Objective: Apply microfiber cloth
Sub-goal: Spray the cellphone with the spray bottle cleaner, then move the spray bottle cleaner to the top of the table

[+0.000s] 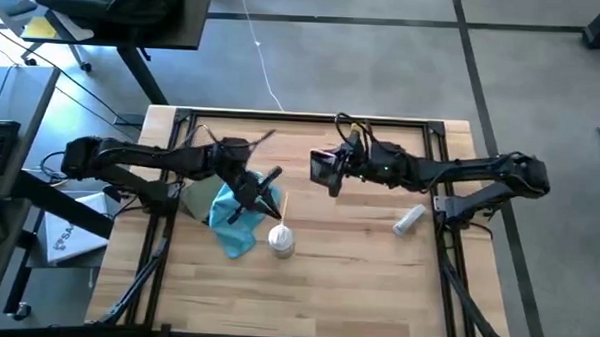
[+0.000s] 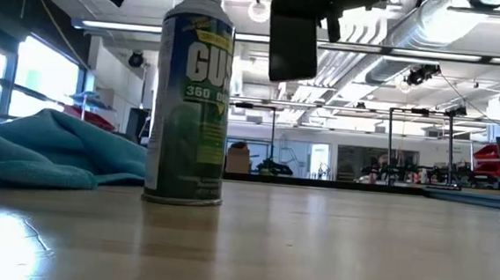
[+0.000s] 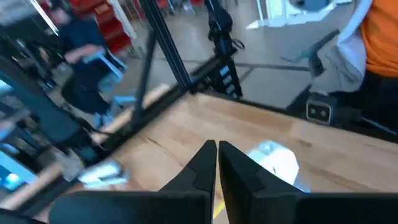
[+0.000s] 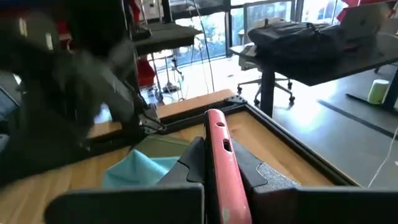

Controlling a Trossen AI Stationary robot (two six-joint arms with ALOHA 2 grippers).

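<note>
My microfiber cloth [image 1: 230,218] is light turquoise and soft. It lies crumpled in a loose heap on the table's left half.

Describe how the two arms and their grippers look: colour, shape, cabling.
Both arms are black, slim, jointed tubes. The left arm ends in the left gripper, two dark tapered fingers. The right arm has yellow-and-black cabling near its wrist; the right gripper has broader dark fingers.
</note>
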